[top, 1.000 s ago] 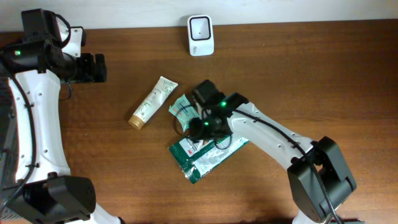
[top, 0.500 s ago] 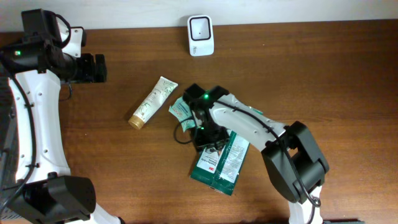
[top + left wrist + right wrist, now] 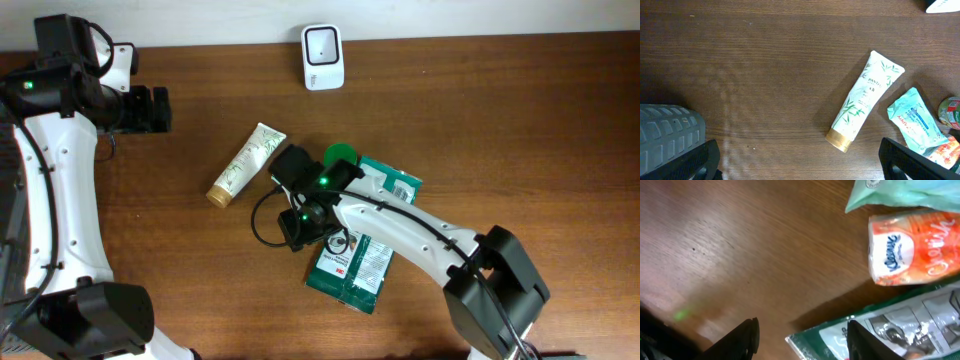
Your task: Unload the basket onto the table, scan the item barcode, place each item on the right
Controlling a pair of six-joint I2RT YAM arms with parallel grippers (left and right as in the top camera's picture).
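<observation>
green pack (image 3: pixel 350 272) sits in the middle of the table (image 3: pixel 520 110), its corner below the parted jaws of the right gripper (image 3: pixel 802 326), nothing clamped. pinching just that floppy edge could let it slip on the way to the scanner (image 3: pixel 323 56) at the far edge. left gripper (image 3: pixel 160 108) gapes empty by the far left corner.

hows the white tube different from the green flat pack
The white tube is slim and leaf-printed, with a gold cap; the green pack is wide, flat and dark, with a white label. The tube lies in the open; the pack is partly hidden under the right arm. Both lie flat on the wooden table.
</observation>
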